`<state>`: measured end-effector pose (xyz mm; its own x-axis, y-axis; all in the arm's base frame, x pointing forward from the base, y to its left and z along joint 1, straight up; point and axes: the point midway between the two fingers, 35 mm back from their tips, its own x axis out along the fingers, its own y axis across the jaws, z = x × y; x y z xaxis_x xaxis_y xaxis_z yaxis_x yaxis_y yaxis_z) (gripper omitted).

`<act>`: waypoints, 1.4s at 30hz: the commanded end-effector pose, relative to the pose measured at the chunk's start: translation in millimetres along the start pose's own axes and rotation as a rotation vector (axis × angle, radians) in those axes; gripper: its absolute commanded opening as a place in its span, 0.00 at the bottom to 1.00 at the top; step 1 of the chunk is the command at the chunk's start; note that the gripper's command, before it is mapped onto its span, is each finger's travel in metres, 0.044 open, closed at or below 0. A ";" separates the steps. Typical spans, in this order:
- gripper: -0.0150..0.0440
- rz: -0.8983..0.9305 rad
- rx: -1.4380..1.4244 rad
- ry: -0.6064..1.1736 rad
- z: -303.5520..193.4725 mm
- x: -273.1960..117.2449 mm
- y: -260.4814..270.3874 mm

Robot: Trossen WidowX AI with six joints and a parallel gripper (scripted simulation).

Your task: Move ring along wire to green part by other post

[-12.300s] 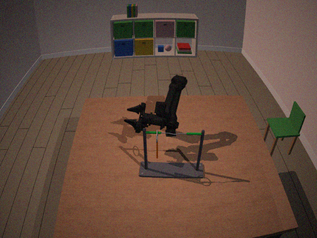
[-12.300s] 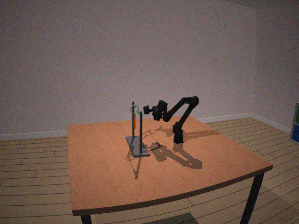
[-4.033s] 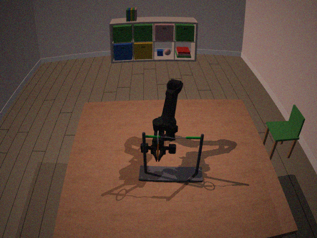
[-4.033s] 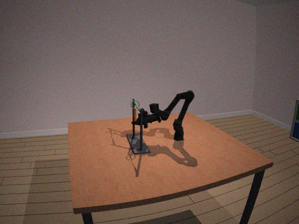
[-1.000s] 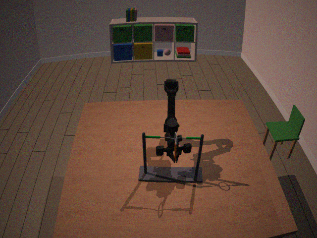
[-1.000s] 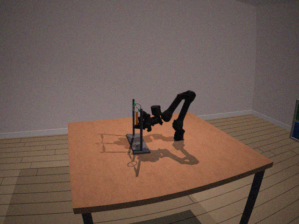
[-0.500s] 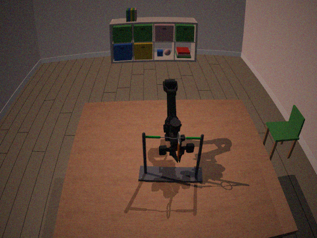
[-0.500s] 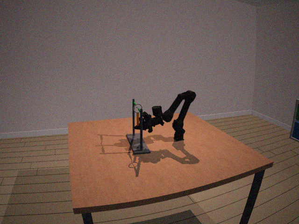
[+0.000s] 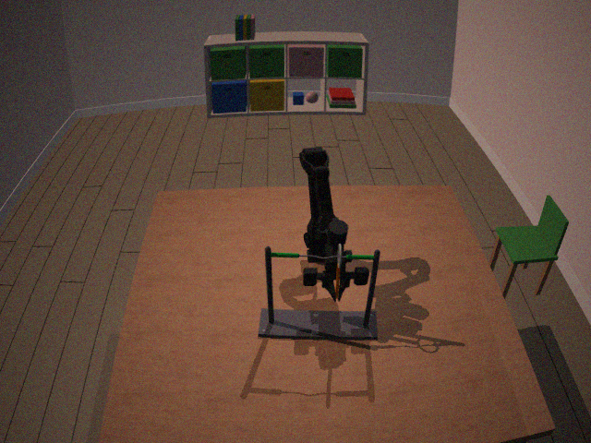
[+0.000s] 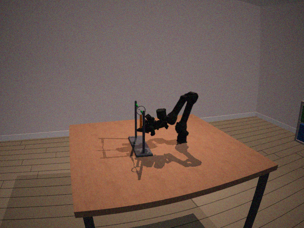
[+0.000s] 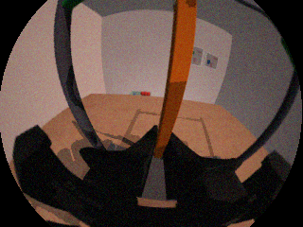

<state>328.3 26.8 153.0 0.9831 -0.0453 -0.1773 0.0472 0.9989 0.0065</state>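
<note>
The ring (image 9: 340,247) (image 10: 141,106) stands upright around the wire, seen edge-on in the top view. It is at the grey wire (image 9: 312,257) close to the inner end of the right green part (image 9: 360,257); contact cannot be told. The left green part (image 9: 284,255) is farther away. The orange handle (image 9: 338,281) (image 10: 140,120) (image 11: 179,80) hangs down from the ring. My gripper (image 9: 336,298) (image 10: 138,129) (image 11: 159,128) is shut on the handle's lower part, below the wire and between the left post (image 9: 270,286) and right post (image 9: 371,286) (image 10: 143,137).
The posts stand on a dark base (image 9: 291,316) (image 10: 147,155) on the wooden table (image 9: 190,286) (image 10: 196,171). My arm reaches in from the shelf side. In the wrist view a post (image 11: 62,47) rises left and another (image 11: 276,123) right. A green chair (image 9: 529,243) stands beyond the table.
</note>
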 end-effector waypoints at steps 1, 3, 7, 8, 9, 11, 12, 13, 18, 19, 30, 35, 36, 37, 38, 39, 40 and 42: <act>0.00 -0.022 0.005 0.006 -1.1 1.1 3.6; 0.00 -0.027 0.005 0.006 -1.1 1.1 5.6; 0.00 -0.034 0.006 0.006 -1.0 1.3 9.5; 0.00 -0.036 0.007 0.007 -1.0 1.4 11.0; 0.00 -0.037 0.007 0.007 -1.0 1.5 12.2; 0.00 -0.039 0.007 0.007 -1.0 1.5 14.3; 0.00 -0.040 0.007 0.007 -1.0 1.6 15.3; 0.00 -0.040 0.007 0.007 -1.0 1.6 16.3; 0.00 -0.041 0.008 0.008 -0.9 1.9 21.3; 0.00 -0.041 0.008 0.008 -0.9 1.9 22.3; 0.00 -0.042 0.009 0.010 -0.8 2.4 33.3; 0.00 -0.041 0.009 0.010 -0.7 2.7 38.3; 0.00 -0.041 0.009 0.011 -0.7 2.7 39.1; 0.00 -0.041 0.009 0.011 -1.0 2.8 39.1; 0.00 -0.041 0.009 0.011 -1.5 2.9 39.1; 0.00 -0.041 0.009 0.011 -2.2 3.1 39.1; 0.00 -0.041 0.009 0.011 -3.2 3.4 39.2; 0.00 -0.041 0.009 0.011 -5.8 4.0 39.2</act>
<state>332.6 65.9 152.1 0.9799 -0.0808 -0.1821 0.0838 0.9965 0.0084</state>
